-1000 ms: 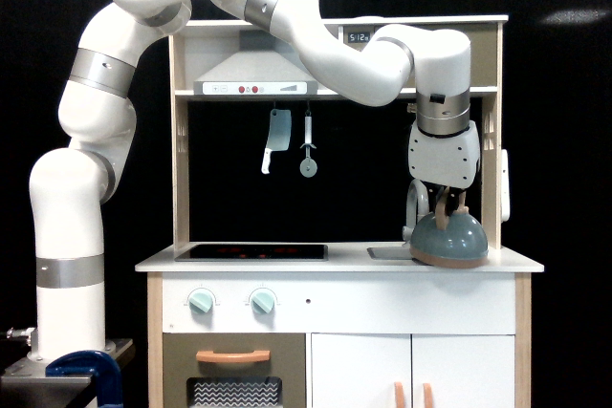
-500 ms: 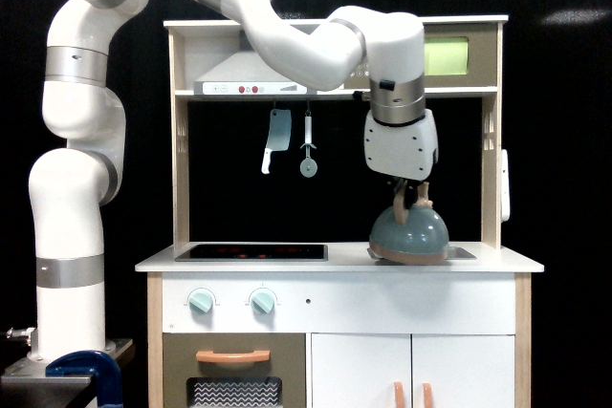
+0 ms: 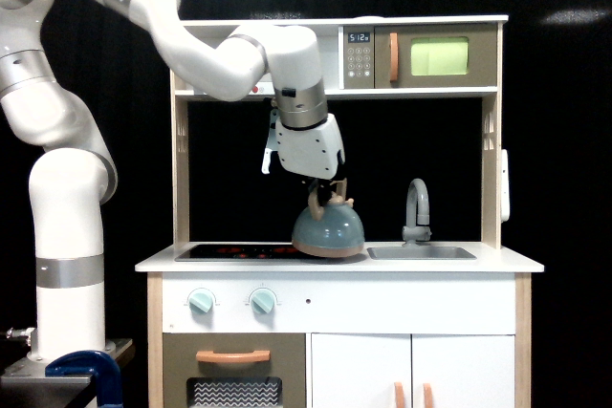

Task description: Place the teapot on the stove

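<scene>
My arm reaches down, gripper pinching the squat grey-blue teapot's tan arched handle (teapot slightly tilted), flat black stove just below my fingers.

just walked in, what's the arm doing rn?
The xArm's end effector is gripping the teapot by its wooden handle, at the right end of the stove, next to the sink. The teapot looks slightly tilted and only partly over the black panel; whether its base touches the surface can't be told from this view. The end effector hasn't let go, so the placement isn't finished. The faucet stands clear to the exterior view's right.
</scene>
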